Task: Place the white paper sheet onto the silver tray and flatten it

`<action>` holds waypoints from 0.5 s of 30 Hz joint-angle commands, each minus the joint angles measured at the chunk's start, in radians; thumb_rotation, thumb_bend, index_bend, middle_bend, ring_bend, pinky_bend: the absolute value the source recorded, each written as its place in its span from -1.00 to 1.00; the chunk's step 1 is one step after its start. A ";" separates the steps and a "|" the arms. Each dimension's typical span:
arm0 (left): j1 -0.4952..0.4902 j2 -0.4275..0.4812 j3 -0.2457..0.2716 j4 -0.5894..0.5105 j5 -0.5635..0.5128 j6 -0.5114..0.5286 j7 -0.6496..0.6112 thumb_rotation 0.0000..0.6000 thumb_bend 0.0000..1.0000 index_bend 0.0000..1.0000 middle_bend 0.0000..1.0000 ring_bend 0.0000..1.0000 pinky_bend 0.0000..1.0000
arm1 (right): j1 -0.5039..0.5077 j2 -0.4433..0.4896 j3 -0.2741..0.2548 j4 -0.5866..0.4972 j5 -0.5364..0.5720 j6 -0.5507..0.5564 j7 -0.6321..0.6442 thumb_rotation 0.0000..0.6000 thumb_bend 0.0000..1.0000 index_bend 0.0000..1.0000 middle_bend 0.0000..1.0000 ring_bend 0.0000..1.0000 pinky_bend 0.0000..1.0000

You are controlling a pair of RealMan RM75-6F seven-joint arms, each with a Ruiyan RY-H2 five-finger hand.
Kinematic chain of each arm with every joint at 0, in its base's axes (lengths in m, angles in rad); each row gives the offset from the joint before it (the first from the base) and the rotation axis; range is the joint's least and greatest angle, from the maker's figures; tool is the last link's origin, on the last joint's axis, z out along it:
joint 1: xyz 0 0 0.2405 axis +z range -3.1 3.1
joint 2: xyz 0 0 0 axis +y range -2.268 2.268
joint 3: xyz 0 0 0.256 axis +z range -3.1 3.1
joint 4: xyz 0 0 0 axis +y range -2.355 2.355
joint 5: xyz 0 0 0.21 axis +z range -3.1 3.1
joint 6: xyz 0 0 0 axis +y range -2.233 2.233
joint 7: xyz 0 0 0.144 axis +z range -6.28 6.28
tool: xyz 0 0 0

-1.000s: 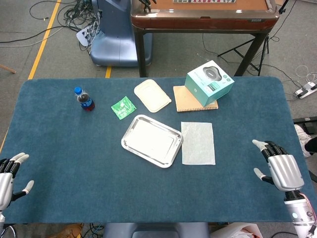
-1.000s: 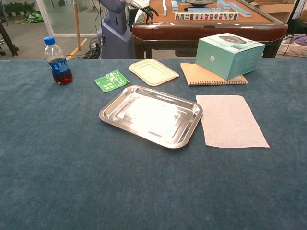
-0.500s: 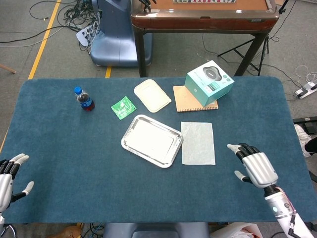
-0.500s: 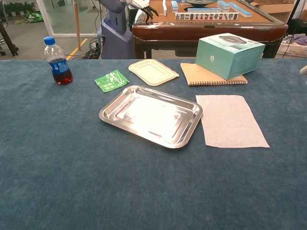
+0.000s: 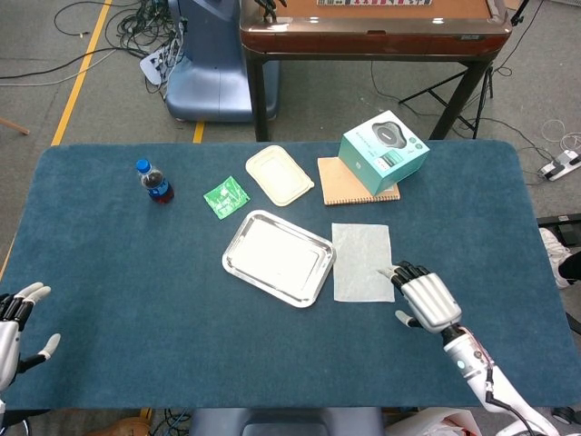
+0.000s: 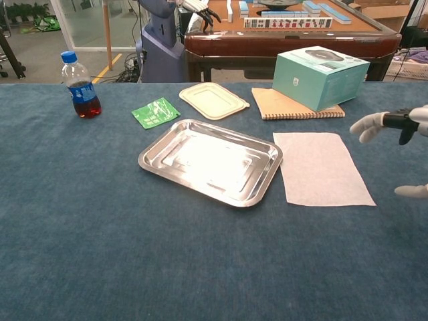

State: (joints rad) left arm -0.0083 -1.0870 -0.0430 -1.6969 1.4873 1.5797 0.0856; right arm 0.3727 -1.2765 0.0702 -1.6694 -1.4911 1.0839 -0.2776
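Right hand (image 5: 427, 302) hangs with its fingers spread and nothing in them, just right of the near right corner of the paper sheet (image 5: 363, 262); in the head view its fingertips (image 5: 396, 270) reach the sheet's right edge, and whether they touch it I cannot tell. In the chest view the same hand (image 6: 401, 144) enters from the right edge, above the cloth.

The sheet lies flat on the blue table (image 5: 109, 300), its left edge just beside the right rim of the tray (image 5: 279, 257), so it is not yet on the tray. The step in hand looks like getting hold of the sheet. Thin paper on nappy cloth gives little to grip, so the fingers should come down low at the right edge or a corner and pinch there, or press lightly and slide it left. The tray's raised rim will likely catch the leading edge, so that side should be lifted over it. Dragging fast may crumple the sheet.

Left hand (image 5: 16, 325) sits at the near left corner of the table, fingers spread and holding nothing, well apart from everything.

Compared with half a second ago, the right hand has moved left and slightly farther, from well right of the sheet to its edge. The sheet, the tray and the left hand have not shifted.
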 commanded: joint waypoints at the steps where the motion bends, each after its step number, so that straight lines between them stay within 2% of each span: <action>1: 0.006 0.005 0.000 -0.003 0.003 0.009 -0.004 1.00 -0.56 -0.56 -0.64 -0.65 -0.78 | 0.031 -0.040 0.024 0.010 0.041 -0.026 -0.043 1.00 -0.57 -0.63 -0.56 -0.74 -0.37; 8: 0.017 0.008 0.006 -0.006 0.006 0.018 -0.001 1.00 -0.56 -0.56 -0.64 -0.65 -0.78 | 0.084 -0.113 0.041 0.044 0.093 -0.074 -0.085 1.00 -0.57 -0.63 -0.57 -0.74 -0.37; 15: 0.026 0.009 0.009 -0.009 0.008 0.026 0.004 1.00 -0.56 -0.56 -0.64 -0.65 -0.78 | 0.119 -0.143 0.020 0.099 0.098 -0.116 -0.081 1.00 -0.57 -0.63 -0.57 -0.74 -0.37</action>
State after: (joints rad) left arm 0.0174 -1.0784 -0.0341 -1.7058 1.4955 1.6060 0.0890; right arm 0.4880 -1.4157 0.0950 -1.5769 -1.3942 0.9729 -0.3592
